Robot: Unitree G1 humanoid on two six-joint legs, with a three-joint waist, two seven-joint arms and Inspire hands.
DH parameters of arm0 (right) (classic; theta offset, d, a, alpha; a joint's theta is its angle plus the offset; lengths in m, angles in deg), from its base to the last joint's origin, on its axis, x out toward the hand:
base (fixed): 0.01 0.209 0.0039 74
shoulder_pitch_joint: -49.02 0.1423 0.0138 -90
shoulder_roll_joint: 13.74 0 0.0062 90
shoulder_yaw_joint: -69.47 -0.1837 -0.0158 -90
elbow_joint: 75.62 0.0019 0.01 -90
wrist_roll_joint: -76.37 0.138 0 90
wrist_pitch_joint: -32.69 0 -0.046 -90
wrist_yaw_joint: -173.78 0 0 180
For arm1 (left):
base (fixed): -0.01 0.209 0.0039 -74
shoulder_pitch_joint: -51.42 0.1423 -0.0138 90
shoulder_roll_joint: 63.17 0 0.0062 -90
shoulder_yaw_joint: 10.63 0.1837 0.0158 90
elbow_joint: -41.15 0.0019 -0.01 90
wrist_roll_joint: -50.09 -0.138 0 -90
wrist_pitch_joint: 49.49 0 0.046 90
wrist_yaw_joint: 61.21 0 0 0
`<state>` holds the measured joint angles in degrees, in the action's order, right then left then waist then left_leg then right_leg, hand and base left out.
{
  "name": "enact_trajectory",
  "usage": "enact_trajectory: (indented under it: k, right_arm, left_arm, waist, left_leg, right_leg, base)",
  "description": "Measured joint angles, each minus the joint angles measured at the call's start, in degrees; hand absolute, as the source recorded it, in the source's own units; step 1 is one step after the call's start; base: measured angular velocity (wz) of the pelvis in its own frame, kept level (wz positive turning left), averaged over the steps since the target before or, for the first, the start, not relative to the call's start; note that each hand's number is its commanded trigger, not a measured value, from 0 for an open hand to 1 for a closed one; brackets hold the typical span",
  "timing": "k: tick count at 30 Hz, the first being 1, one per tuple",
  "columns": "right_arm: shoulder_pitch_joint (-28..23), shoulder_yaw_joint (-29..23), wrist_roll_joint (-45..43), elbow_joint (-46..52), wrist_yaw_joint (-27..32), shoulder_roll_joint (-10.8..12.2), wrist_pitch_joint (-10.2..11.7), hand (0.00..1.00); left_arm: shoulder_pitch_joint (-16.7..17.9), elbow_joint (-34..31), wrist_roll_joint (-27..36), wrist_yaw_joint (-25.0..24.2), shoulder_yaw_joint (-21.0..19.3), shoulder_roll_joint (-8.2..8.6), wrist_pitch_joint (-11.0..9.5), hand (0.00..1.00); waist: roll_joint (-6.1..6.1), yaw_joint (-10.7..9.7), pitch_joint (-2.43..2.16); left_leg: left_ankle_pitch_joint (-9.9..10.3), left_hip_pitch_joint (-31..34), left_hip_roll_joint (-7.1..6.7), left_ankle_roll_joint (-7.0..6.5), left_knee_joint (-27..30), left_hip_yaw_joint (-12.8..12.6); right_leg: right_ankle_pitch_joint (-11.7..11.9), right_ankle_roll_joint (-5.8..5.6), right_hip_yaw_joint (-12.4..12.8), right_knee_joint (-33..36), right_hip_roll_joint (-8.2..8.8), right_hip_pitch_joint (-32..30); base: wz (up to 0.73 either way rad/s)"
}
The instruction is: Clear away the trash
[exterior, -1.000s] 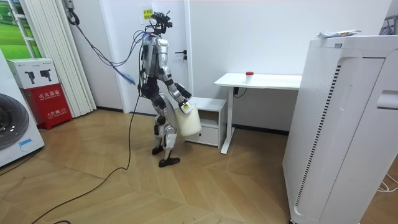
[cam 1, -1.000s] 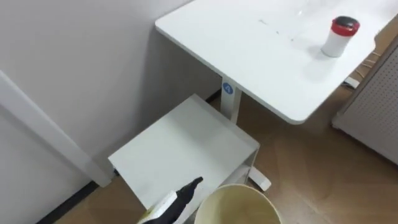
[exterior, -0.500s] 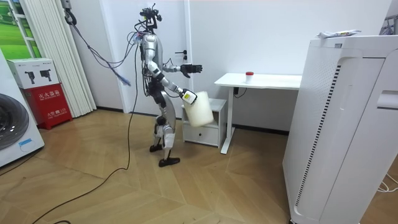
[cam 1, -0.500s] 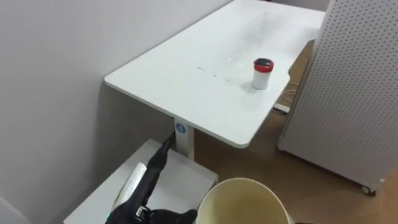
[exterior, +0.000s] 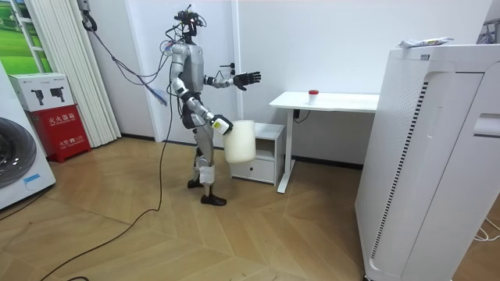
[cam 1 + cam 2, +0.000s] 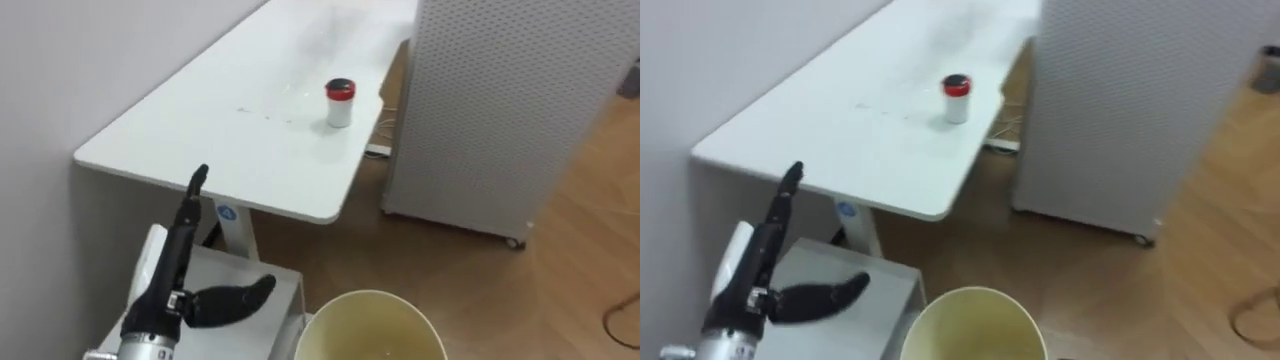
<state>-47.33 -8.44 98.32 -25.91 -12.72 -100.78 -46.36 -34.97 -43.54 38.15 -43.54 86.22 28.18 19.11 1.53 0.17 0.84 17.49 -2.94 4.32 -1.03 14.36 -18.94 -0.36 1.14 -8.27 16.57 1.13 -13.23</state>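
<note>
While the left robot hand (image 6: 163, 302) stretches spread toward the red-lidded cup (image 6: 340, 102) near the right edge of the bench (image 6: 200, 130), the right robot hand (image 5: 221, 125) carries the bin (image 6: 370, 325), likely to receive it; its grip cannot be told.

The left hand (image 6: 165, 298) is held out, fingers (image 6: 190, 205) straight, before the white bench (image 6: 200, 130), on which a red-capped container (image 6: 340, 103) is stood. A cream bin (image 6: 330, 315) is seen below.

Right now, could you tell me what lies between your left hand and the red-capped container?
Bare white top, as the left eye view shows: nothing stands on the table between the open left hand and the red-capped container.
</note>
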Motion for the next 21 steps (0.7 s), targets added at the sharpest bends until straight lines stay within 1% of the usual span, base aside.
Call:
enact_trajectory:
  k: [1, 2, 3, 4, 5, 6, 8, 9, 10, 12, 14, 16, 18, 19, 20, 21]
  right_arm:
    - [0.0, 0.0, 0.0, -0.5, 0.0, 0.0, -0.1, 1.0]
    - [0.0, -0.1, 0.0, -1.1, 0.1, -0.2, -0.2, 1.0]
    - [0.2, -0.1, 0.0, -1.1, 0.2, -0.5, -0.2, 1.0]
    - [0.4, -0.1, 0.0, -1.1, 0.2, -0.6, -0.2, 1.0]
    - [0.5, 0.0, -0.1, -1.1, 0.3, -0.7, -0.2, 1.0]
    - [0.8, 0.1, -0.1, -1.0, 0.3, -0.6, -0.2, 1.0]
    - [0.8, 0.2, -0.1, -1.0, 0.0, -0.4, -0.2, 1.0]
    - [0.8, 0.2, -0.2, -1.0, -0.1, -0.2, -0.2, 1.0]
    - [0.7, 0.2, -0.3, -1.0, -0.2, -0.1, -0.2, 1.0]
    - [0.6, 0.1, -0.5, -1.0, -0.7, -0.1, -0.2, 1.0]
    - [0.6, 0.1, -0.5, -1.0, -0.8, -0.1, -0.2, 1.0]
    - [0.6, 0.1, -0.6, -1.0, -1.3, -0.1, -0.2, 1.0]
    - [0.7, 0.1, -1.4, -0.5, -2.2, -0.1, -0.2, 1.0]
    - [0.7, 0.1, -2.0, -0.3, -2.5, -0.1, -0.2, 1.0]
    - [0.7, 0.1, -2.8, 0.0, -2.8, -0.1, -0.2, 1.0]
    - [0.7, 0.1, -3.3, 0.2, -3.0, -0.1, -0.2, 1.0]
  left_arm:
    - [0.0, 0.0, 0.0, 0.4, 0.1, 0.48, 0.0, 0.0]
    - [0.3, -0.6, 0.0, 0.8, 0.1, 1.37, 0.0, 0.0]
    - [0.3, -1.3, 0.1, 1.1, 0.1, 1.7, -0.1, 0.0]
    - [0.3, -1.5, 0.1, 1.2, 0.1, 1.67, -0.1, 0.0]
    - [0.3, -1.5, 0.1, 1.5, 0.0, 1.79, -0.1, 0.0]
    - [0.3, -2.1, 0.1, 1.5, 0.0, 1.78, -0.1, 0.0]
    - [0.2, -2.7, 0.1, 1.4, 0.1, 1.79, -0.3, 0.0]
    - [0.2, -2.8, 0.2, 1.4, 0.1, 1.79, -0.3, 0.0]
    - [0.2, -2.8, 0.2, 1.4, 0.1, 1.8, -0.3, 0.0]
    - [0.3, -2.8, 0.7, 1.6, 0.1, 1.86, -0.3, 0.0]
    - [0.5, -2.8, 1.3, 1.6, 0.2, 1.84, -0.3, 0.0]
    - [0.6, -2.5, 2.2, 1.6, 0.1, 1.59, -0.3, 0.0]
    - [1.4, -2.3, 3.8, 2.0, -0.3, 1.48, -0.3, 0.0]
    - [1.7, -2.3, 3.9, 2.0, -0.4, 1.45, -0.3, 0.0]
    - [1.9, -2.3, 3.8, 1.9, -0.4, 1.4, -0.3, 0.0]
    - [2.0, -2.3, 3.9, 1.9, -0.3, 1.41, -0.3, 0.0]
  waist:
    - [0.03, 0.1, 0.06]
    - [-0.3, 0.4, -0.09]
    - [-0.97, 0.5, 0.05]
    - [-1.39, 0.5, 0.18]
    - [-1.48, 0.6, 0.23]
    - [-1.4, 0.3, 0.16]
    - [-1.44, 0.2, 0.13]
    - [-1.61, 0.1, 0.02]
    - [-1.67, 0.0, 0.01]
    - [-1.92, -0.6, -0.18]
    - [-1.98, -0.6, -0.19]
    - [-1.97, 0.1, -0.19]
    - [-1.77, 0.5, -0.09]
    - [-1.75, 0.7, -0.1]
    - [-1.72, 1.0, -0.08]
    - [-1.47, 1.0, 0.07]
  left_leg:
    - [-0.1, -0.4, 0.38, 0.1, -0.3, -1.5]
    - [-0.3, -1.0, 0.53, 0.39, -1.2, -4.2]
    - [-0.3, -0.9, -0.05, 0.41, -1.1, -5.3]
    - [-0.3, -0.7, -0.38, 0.42, -0.7, -5.2]
    - [-0.3, -0.3, -0.95, 0.41, 0.0, -4.3]
    - [-0.4, 0.5, -1.15, 0.32, 0.4, -3.6]
    - [-0.6, 1.0, -1.24, 0.12, 0.5, -2.6]
    - [-0.7, 0.7, -1.13, 0.15, 0.5, -2.6]
    - [-0.7, 0.5, -1.09, 0.15, 0.5, -2.4]
    - [-0.7, -0.4, -0.7, 0.18, 0.6, -2.0]
    - [-0.7, -0.6, -0.32, 0.22, 1.5, -2.1]
    - [-0.6, -0.6, 0.2, 0.32, 3.5, -2.5]
    - [-0.6, -0.5, 0.78, 0.33, 7.5, -2.4]
    - [-0.6, -0.5, 0.91, 0.32, 8.6, -2.2]
    - [-0.6, 0.3, 1.19, 0.33, 11.4, -0.8]
    - [-0.7, 1.8, 1.43, 0.54, 16.0, 0.9]
  right_leg:
    - [-2.1, 0.12, -1.8, 3.3, 0.47, 0.0]
    - [-6.3, 0.18, -4.6, 8.6, 1.7, 0.4]
    - [-9.2, -0.29, -5.0, 11.2, 2.64, 0.9]
    - [-9.8, -0.34, -4.9, 10.7, 2.73, 1.0]
    - [-10.0, -0.03, -4.5, 9.3, 2.62, 1.1]
    - [-9.9, 0.38, -4.4, 7.7, 2.41, 1.1]
    - [-9.5, 0.82, -4.6, 6.3, 2.19, 1.3]
    - [-9.4, 0.81, -4.5, 6.0, 1.98, 1.7]
    - [-9.4, 0.8, -4.6, 5.8, 1.92, 2.0]
    - [-9.4, 0.73, -5.3, 4.8, 1.29, 3.4]
    - [-9.3, 0.76, -5.3, 4.2, 1.02, 4.2]
    - [-9.3, 0.85, -5.2, 4.2, 0.81, 4.5]
    - [-9.7, 1.57, -6.1, 4.4, 0.79, 5.3]
    - [-9.8, 1.81, -6.0, 4.7, 0.74, 5.5]
    - [-10.2, 2.32, -5.1, 5.4, 0.7, 5.8]
    - [-10.4, 2.67, -4.0, 5.1, 0.35, 6.4]
  base:
    - [-0.37]
    - [-0.28]
    - [-0.26]
    - [-0.24]
    - [-0.14]
    - [-0.1]
    - [-0.06]
    - [-0.05]
    - [0.0]
    - [0.07]
    - [-0.05]
    - [-0.24]
    - [-0.46]
    - [-0.56]
    - [-0.53]
    - [-0.49]
